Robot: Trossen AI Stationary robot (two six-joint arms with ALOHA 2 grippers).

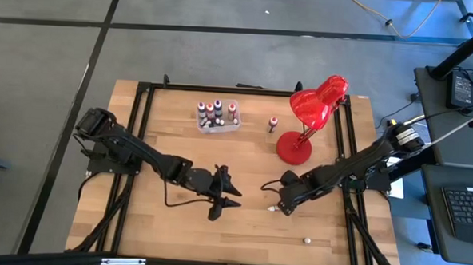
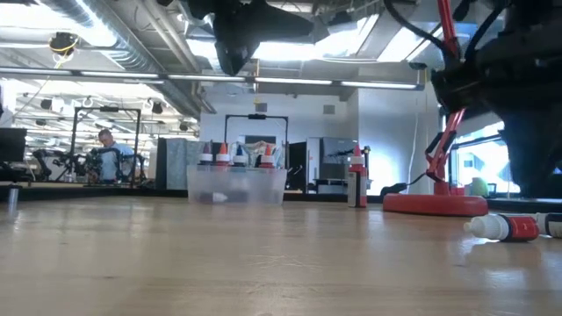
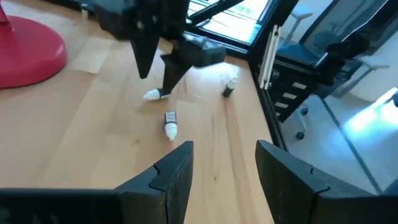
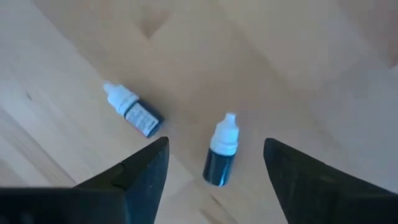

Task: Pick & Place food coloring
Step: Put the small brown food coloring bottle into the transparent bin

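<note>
Four bottles (image 1: pixel 217 111) stand in clear box (image 1: pixel 221 125); several lie loose on bench (image 1: pixel 160 225). Right pincer (image 4: pixel 214 163) open over two; left pincer (image 3: pixel 221 167) open, empty

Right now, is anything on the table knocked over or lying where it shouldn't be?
Yes. Two small bottles lie on their sides on the bare wood under the open right pincer, while others stand upright in the clear box. Another small bottle sits alone near the table's front edge.
</note>
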